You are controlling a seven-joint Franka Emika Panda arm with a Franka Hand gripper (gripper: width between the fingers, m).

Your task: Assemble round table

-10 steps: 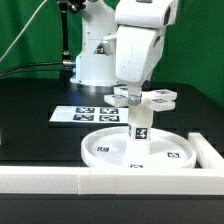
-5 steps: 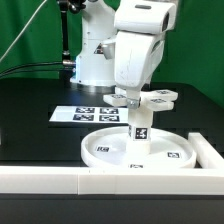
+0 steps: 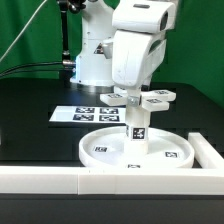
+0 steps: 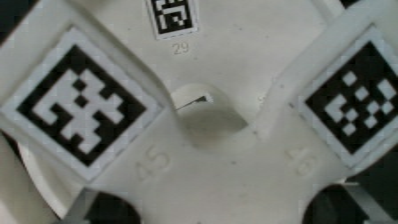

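The disc (image 3: 137, 148) sits low and centre in the exterior view, on the counter (image 3: 30, 110). The leg (image 3: 138, 124) stands upright on the disc's middle, the cross (image 3: 140, 98) above it under the hand (image 3: 131, 95). The marker board (image 3: 85, 115) lies behind the disc, centre-left. The wall (image 3: 100, 178) runs along the bottom, before the disc.
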